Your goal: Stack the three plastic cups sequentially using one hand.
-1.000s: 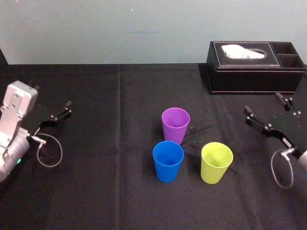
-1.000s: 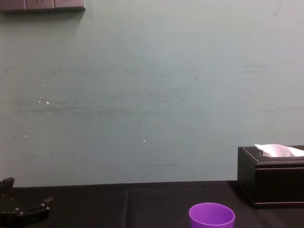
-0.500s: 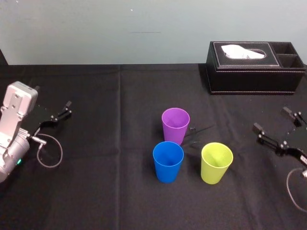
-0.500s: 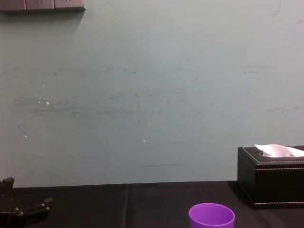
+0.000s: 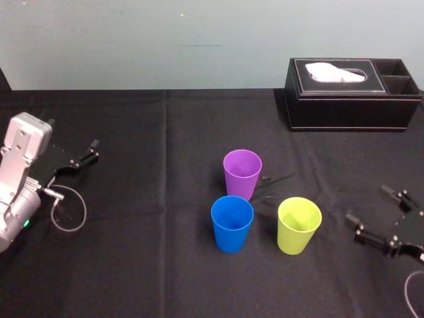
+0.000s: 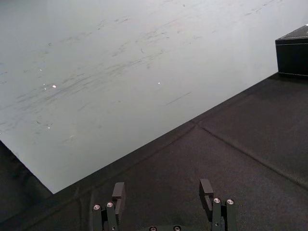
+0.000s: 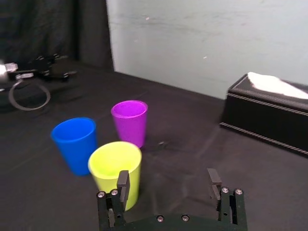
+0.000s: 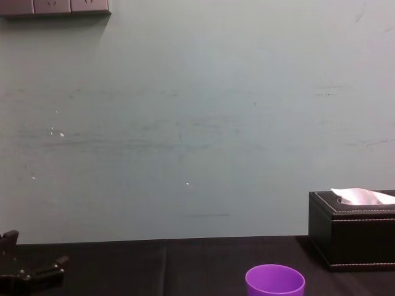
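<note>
My right end effector point(image 5: 368, 204) sits low at the right side of the worktop point(image 5: 165, 165), fingers spread wide, nothing between them, apart from every cup. From its wrist camera point(image 7: 167, 175) the fingers read as flat black angular metal bars with small bright screw heads at the base. The yellow-green cup point(image 5: 299, 225) is the nearest one to it, and in the wrist view point(image 7: 115, 166) it stands just ahead of the fingers. The blue cup point(image 5: 232, 224) is beside it to the left, near but not touching; the purple cup point(image 5: 242, 172) stands behind and between the two, close to the blue rim. All three are upright, mouth up: smooth, slightly glossy plastic, round, tapering toward the base, alike in size. The worktop is covered in matte black cloth with faint crease lines. A black box-shaped tissue box point(image 5: 351, 99) with pale stitching along its edges stands at the far right, well apart from the cups, with a white tissue point(image 5: 334, 71) in its top slot. My left end effector point(image 5: 94, 150) is parked at the far left, fingers also spread and empty, with a grey cable loop point(image 5: 69, 209) by its wrist.
</note>
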Robot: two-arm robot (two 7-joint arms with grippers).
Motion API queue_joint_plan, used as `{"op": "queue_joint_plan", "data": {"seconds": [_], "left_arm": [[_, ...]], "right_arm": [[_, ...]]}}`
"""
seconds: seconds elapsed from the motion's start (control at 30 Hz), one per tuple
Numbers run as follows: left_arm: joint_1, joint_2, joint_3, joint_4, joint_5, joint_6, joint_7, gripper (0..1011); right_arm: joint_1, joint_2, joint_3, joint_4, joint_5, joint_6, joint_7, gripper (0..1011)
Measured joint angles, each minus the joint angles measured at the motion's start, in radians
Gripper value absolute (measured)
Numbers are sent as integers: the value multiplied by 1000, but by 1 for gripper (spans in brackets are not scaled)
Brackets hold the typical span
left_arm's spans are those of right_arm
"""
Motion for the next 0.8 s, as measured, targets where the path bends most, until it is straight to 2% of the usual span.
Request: {"op": "queue_joint_plan", "data": {"seconds": [0.27, 0.57, 0.8], "left_arm": [[0, 0, 0, 0, 0, 0, 0, 1012], [0, 0, 0, 0, 0, 0, 0, 1011], [0, 0, 0, 0, 0, 0, 0, 1011]], "right_arm": [[-13, -3, -21, 2, -18, 6, 52, 1003], [48, -39, -83, 39, -76, 53, 86, 1003], [91, -60, -113, 59, -115, 83, 102, 1003]]}}
